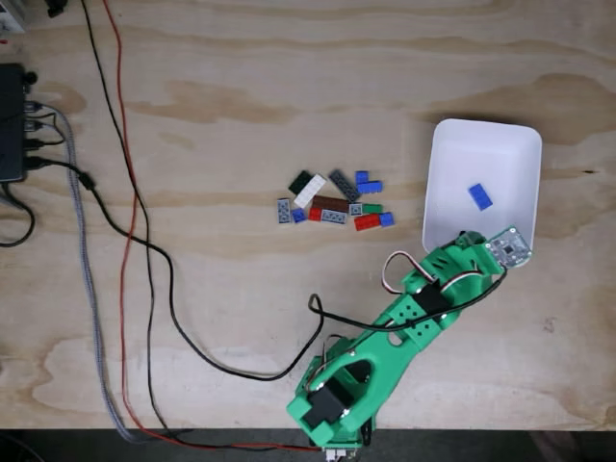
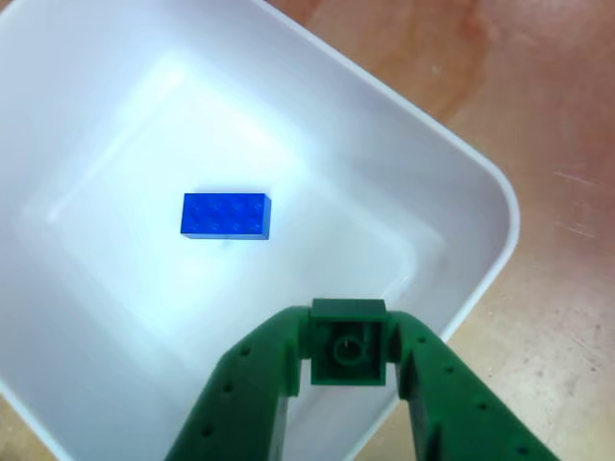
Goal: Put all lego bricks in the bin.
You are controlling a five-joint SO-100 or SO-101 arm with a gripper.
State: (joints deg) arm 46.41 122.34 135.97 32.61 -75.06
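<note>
The tabletop (image 1: 289,106) is bare plywood, grainy and matt; the bin (image 2: 452,163) is smooth white plastic, faintly glossy; the blue brick (image 2: 226,214) is shiny plastic; the pincer (image 2: 348,357) is matt green plastic.

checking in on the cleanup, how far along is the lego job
Done: one blue brick lies in the bin. In hand: the gripper holds a dark green brick over the bin's near end, not yet released. Left: the cluster of bricks on the table, roughly a dozen.
</note>
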